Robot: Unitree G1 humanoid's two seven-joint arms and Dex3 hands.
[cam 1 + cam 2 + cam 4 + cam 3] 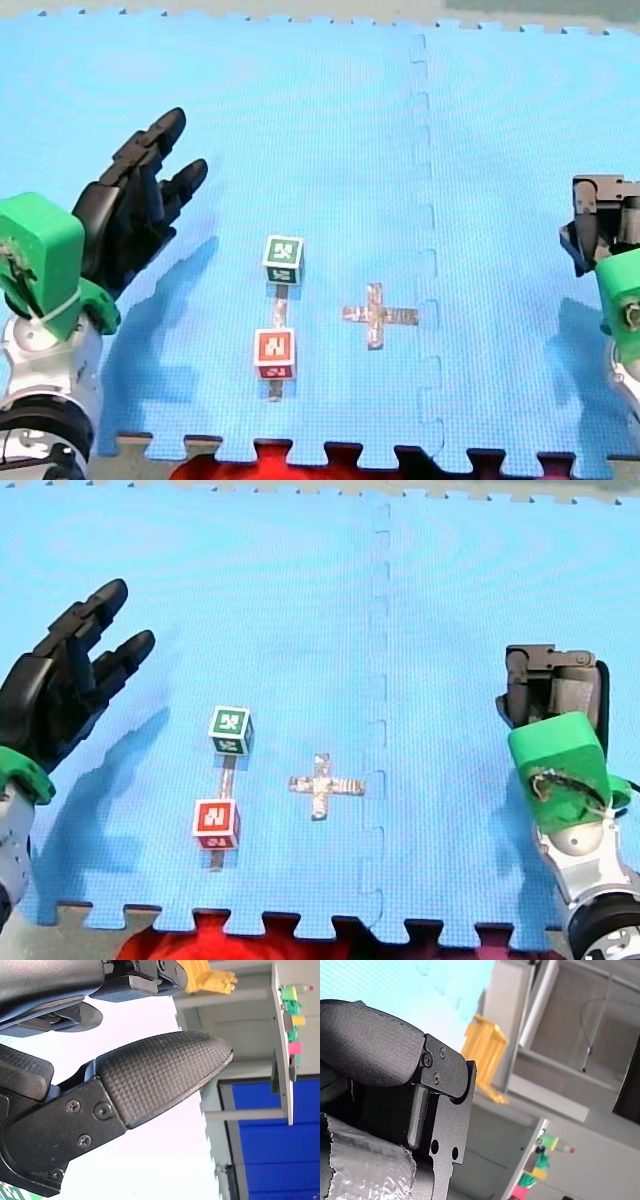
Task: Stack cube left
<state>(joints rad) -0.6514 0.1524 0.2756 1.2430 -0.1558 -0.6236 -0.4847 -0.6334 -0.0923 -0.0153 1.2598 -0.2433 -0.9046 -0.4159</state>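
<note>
On foam mat [300,120], grn cube [283,260], red cube [274,352]

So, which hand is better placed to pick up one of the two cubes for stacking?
Probably the left. The left hand, open, is on the cubes' side of the mat, nearer the green cube and red cube. The right hand, shut, is by the right edge, beyond the tape cross.
</note>
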